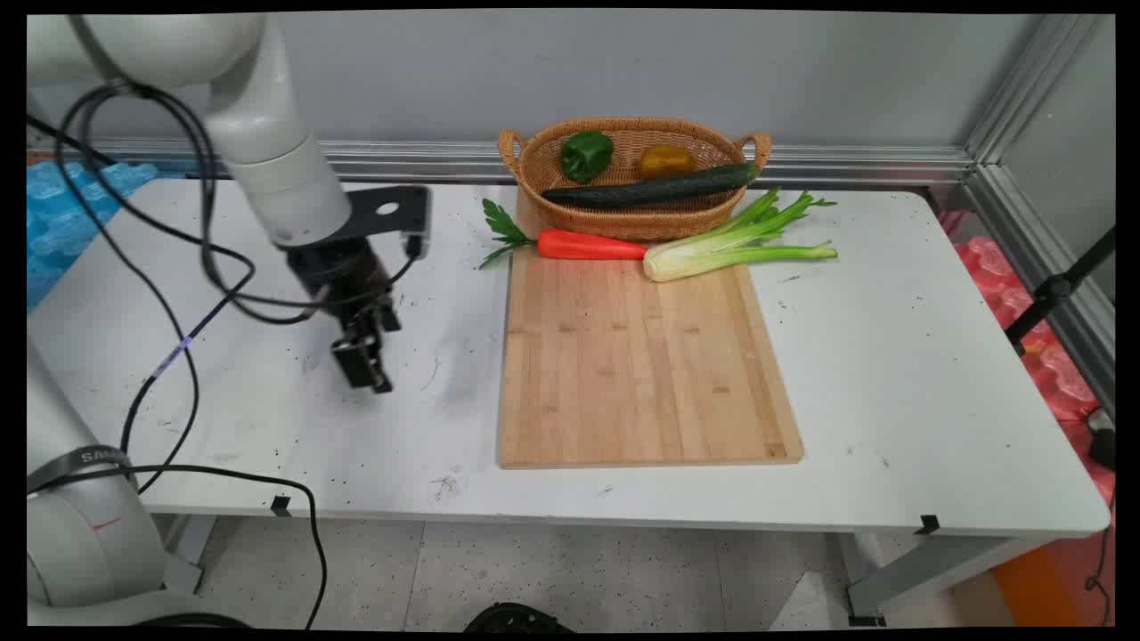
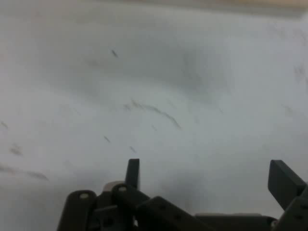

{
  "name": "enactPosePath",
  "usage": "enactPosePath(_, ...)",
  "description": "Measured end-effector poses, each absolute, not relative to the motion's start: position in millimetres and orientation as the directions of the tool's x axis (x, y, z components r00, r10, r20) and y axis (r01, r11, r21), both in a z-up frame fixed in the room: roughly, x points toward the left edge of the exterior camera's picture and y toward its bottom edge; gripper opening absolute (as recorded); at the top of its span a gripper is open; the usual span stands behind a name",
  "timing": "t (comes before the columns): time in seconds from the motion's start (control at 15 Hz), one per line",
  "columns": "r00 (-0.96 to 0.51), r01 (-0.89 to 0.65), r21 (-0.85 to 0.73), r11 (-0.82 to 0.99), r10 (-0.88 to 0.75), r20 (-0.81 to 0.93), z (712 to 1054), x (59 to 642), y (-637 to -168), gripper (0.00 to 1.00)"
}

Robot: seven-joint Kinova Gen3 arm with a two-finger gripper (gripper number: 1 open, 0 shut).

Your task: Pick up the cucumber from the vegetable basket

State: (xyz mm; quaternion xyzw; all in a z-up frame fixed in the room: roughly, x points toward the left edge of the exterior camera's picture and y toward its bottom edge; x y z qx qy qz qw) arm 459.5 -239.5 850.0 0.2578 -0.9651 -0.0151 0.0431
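My gripper hangs low over bare white table, left of the wooden cutting board. In the hand view the gripper is open, with only scuffed table surface between its two fingers. It holds nothing and touches nothing. An orange carrot with green leaves and a pale celery stalk lie across the board's far end. Behind them a wicker basket holds a green pepper, a yellow pepper and a long cucumber.
Black cables hang from the arm over the table's left part. A metal rail runs along the wall behind the table. Blue packing lies off the left edge and red packing off the right.
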Motion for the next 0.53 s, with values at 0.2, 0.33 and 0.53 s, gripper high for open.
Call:
enactPosePath(0.2,-0.869,-0.482,-0.001,0.876,-0.479,0.123,853,445,-273,1.00)
enactPosePath(0.33,-0.869,-0.477,-0.032,0.878,-0.467,0.163,858,433,-301,1.00)
enactPosePath(0.53,-0.865,-0.474,-0.073,0.877,-0.448,0.226,866,416,-340,1.00)
